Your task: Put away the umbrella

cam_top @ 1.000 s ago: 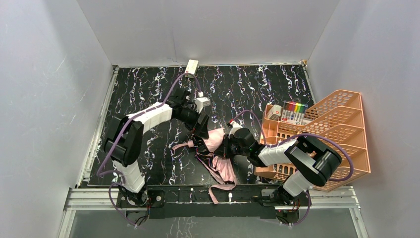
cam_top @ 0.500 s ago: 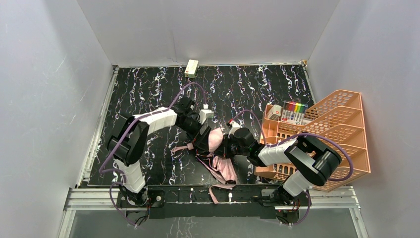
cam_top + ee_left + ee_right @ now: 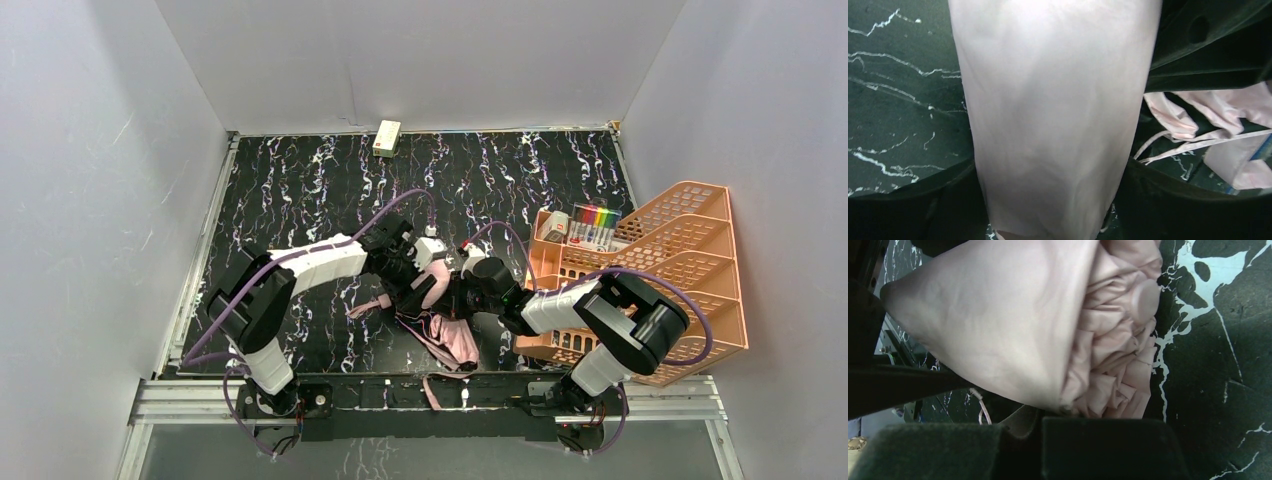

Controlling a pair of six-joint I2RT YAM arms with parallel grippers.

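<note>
We find the umbrella (image 3: 447, 318) lying half-collapsed on the dark marbled surface (image 3: 300, 190), near the front edge and between the two arms. Its pale pink fabric is bunched in loose folds, with black showing underneath and a strap (image 3: 436, 385) trailing toward the arm bases. In the right wrist view the cloth (image 3: 1013, 330) balloons into one broad smooth fold beside a cluster of tight pleats. In the left wrist view a wide band of the same fabric (image 3: 1058, 125) runs straight down the middle of the frame. The right gripper (image 3: 454, 297) is closed tight, and the fabric gathers to a point at its dark pads, so we judge that it has a fold of the canopy pinched. The left gripper (image 3: 420, 290) sits over the cloth with dark finger shapes on either side of the pink band, but we cannot tell whether it is clamping or only straddling it. Well to the right stands the orange mesh rack (image 3: 655, 290), with coloured markers (image 3: 597, 218) in one back compartment. A small cream box (image 3: 387, 137) rests at the far wall. We judge that the step in hand is gathering and wrapping the loose canopy around the shaft. The next move calls for the left gripper to take a firm hold of the fabric while the right lets go of its fold, so the folds can be drawn snug without snagging the thin ribs.
</note>
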